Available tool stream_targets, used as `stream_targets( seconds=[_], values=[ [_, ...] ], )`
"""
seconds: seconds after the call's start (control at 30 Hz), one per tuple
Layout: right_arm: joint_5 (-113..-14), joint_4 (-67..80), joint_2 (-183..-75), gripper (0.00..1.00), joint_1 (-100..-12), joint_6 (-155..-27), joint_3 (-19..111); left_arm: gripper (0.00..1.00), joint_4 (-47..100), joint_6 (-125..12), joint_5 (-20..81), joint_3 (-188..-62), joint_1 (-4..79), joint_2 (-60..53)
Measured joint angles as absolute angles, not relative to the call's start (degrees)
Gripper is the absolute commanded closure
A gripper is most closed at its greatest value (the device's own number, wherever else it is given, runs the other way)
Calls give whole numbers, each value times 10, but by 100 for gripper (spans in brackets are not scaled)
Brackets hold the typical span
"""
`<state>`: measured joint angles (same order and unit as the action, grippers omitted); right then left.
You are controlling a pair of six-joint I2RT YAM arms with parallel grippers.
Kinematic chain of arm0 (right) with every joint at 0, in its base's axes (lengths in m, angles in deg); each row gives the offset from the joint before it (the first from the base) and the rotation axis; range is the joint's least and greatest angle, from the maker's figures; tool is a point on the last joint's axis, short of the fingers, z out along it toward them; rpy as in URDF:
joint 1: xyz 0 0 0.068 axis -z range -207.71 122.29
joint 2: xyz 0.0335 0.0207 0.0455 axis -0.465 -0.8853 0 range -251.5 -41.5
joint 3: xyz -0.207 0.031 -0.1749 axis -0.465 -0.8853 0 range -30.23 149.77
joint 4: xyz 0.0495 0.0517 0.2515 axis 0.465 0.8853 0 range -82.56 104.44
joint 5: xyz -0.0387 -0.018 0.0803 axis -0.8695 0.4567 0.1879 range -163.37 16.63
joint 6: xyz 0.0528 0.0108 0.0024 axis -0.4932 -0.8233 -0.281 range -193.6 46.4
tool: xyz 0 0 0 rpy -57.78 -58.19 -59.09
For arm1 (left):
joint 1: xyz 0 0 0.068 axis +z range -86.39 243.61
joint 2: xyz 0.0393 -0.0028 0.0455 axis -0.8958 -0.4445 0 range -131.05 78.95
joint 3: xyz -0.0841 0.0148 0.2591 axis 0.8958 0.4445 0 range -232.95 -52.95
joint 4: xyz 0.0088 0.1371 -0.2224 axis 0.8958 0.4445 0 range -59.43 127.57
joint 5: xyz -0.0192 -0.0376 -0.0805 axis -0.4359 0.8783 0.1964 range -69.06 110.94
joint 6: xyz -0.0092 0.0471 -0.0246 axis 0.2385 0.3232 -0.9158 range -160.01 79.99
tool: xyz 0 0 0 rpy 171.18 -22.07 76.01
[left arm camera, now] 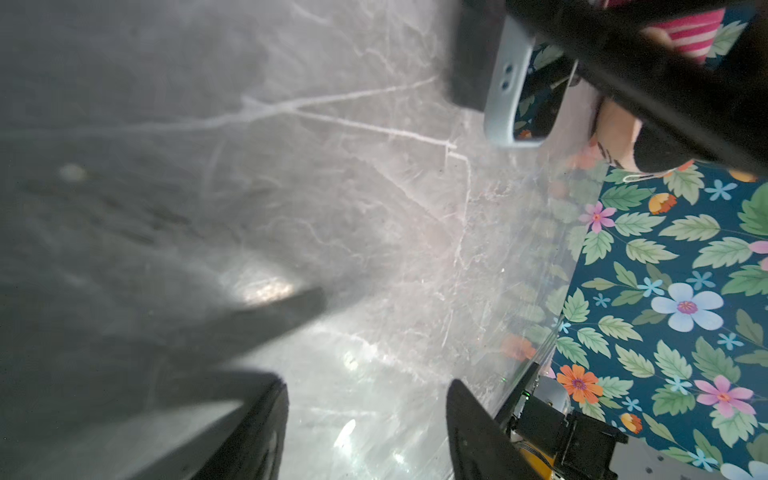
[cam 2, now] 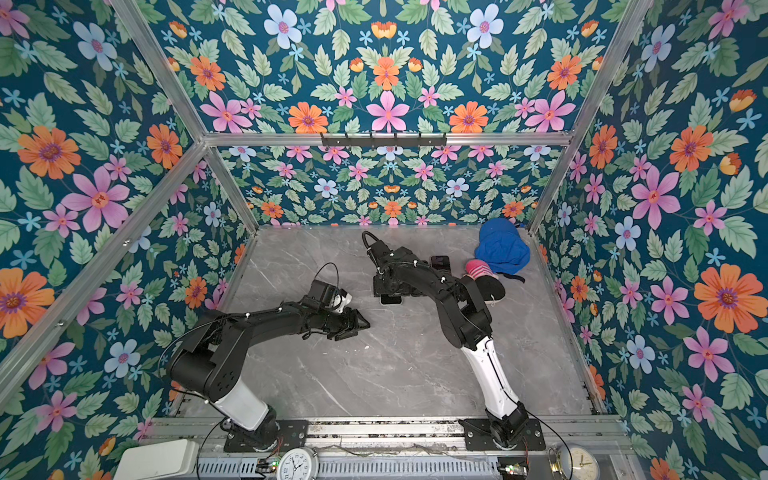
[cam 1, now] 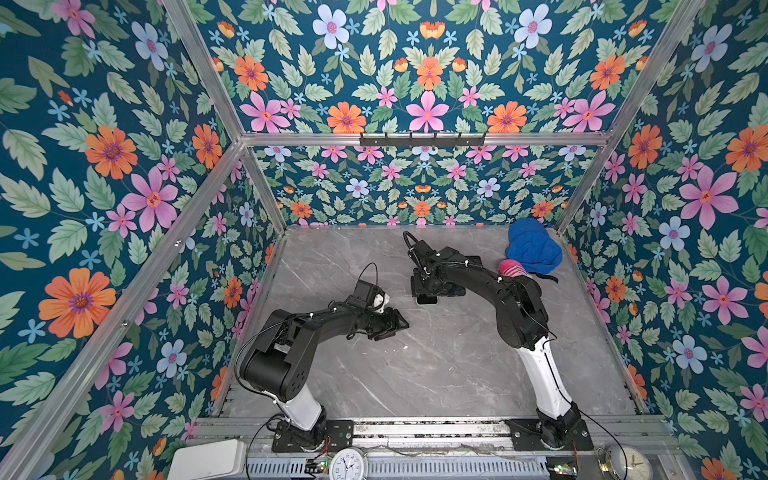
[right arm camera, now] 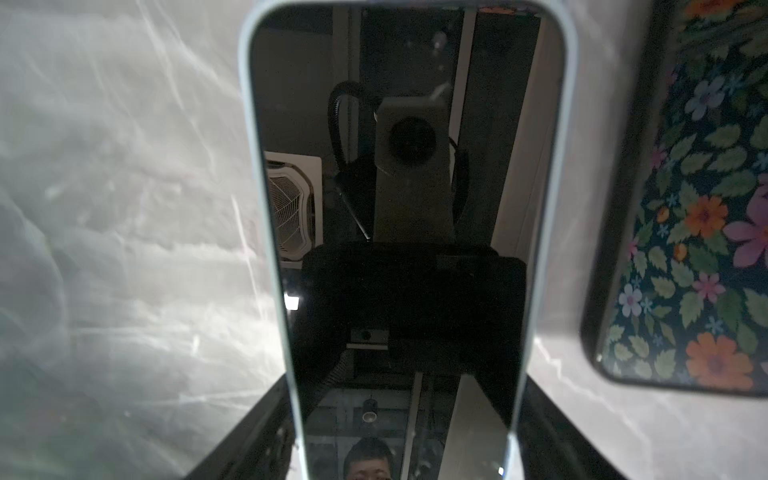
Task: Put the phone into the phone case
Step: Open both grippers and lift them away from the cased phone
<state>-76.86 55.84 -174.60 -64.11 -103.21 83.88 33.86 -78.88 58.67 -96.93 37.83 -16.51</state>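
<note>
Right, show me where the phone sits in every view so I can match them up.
Top view: the phone lies on the table, mostly hidden under the right arm.
Top view: same spot.
Left wrist: far ahead of the left gripper, pale rim showing.
Right wrist: fills the middle, between the fingers of the right gripper.
Shared landmark: pink striped sock, missing only from the right wrist view.
</note>
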Motion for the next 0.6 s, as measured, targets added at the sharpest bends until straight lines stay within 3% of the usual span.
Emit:
stream_targets(
  seconds=[0.3,0.5,0.6],
  values=[
    [-765,607,-1823,37,-621,-1015,942,37,327,-789,598,-970,381,-172],
    [-754,633,-1828,7,-621,-1020,967,34,325,-788,598,-970,384,-171],
    [-755,640,-1833,2,-621,-1020,990,32,329,-784,596,-972,384,-169]
  ],
)
